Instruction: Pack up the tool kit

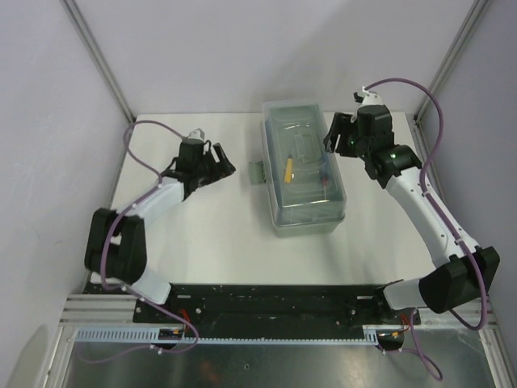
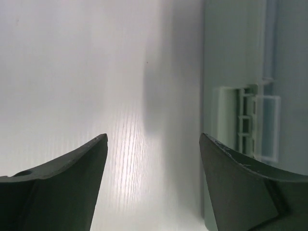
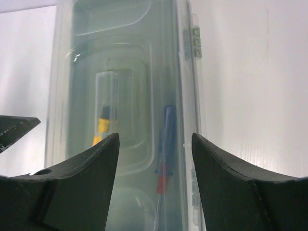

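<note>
The tool kit (image 1: 303,166) is a grey-green box lying lengthwise at the table's middle, with its translucent lid down. Through the lid I see a yellow-handled tool (image 3: 102,127) and a blue and red screwdriver (image 3: 166,144). My left gripper (image 1: 222,162) hovers over bare table just left of the box, open, with nothing between its fingers (image 2: 153,135). The box's side wall (image 2: 231,72) and a green latch (image 2: 248,122) lie beyond its right finger. My right gripper (image 1: 333,137) hangs open over the lid's far right part (image 3: 155,135), holding nothing.
The latch (image 1: 257,172) sticks out from the box's left side, close to the left gripper. White table (image 1: 210,234) stretches around the box, and grey walls close in the back and sides. A dark pointed tip (image 3: 14,130) shows at the left edge of the right wrist view.
</note>
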{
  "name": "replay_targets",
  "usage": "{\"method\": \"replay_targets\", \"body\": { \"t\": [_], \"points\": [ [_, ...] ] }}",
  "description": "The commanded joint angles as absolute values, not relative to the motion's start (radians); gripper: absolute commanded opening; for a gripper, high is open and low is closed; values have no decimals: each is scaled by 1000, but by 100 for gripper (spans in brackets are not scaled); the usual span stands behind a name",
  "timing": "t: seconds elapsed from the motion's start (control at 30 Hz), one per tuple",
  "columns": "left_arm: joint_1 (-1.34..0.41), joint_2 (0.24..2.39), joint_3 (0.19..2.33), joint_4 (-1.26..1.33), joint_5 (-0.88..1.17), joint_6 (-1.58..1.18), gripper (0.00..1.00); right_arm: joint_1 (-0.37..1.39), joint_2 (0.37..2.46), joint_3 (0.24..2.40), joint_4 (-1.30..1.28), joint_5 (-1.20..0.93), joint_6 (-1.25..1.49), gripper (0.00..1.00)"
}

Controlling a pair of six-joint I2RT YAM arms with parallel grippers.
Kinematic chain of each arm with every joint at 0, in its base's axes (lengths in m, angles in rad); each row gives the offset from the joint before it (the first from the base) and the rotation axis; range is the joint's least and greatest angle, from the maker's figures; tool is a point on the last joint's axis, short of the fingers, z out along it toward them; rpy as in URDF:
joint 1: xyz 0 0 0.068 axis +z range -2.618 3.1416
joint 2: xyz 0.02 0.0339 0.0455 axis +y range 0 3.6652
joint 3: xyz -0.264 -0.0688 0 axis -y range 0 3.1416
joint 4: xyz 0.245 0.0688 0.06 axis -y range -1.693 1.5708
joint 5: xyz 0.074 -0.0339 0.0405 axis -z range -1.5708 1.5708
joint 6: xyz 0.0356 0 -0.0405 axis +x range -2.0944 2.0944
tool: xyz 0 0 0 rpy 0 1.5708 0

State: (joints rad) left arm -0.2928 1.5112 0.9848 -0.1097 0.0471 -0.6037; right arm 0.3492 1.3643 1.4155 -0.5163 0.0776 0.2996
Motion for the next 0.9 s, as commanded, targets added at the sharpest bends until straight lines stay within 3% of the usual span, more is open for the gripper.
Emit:
{"method": "replay_targets", "body": {
  "t": [0.0,0.13,0.27,0.4,0.57,0.87],
  "points": [
    [-268,1661,1100,-96,214,-613,74,345,1428,1407,-483,157,322,66],
    [-266,1836,1189,-100,404,-702,49,330,1480,1407,-500,169,330,68],
    [-267,1936,1224,-95,512,-738,39,319,1528,1407,-506,108,324,68],
    [-267,1917,1221,-45,536,-706,41,323,1585,1407,-498,40,299,69],
    [-268,1854,1165,151,639,-735,56,339,1609,1407,-489,-18,284,69],
    [-286,1851,1138,352,791,-800,57,339,1621,1407,-504,-20,272,68]
  ]
}}
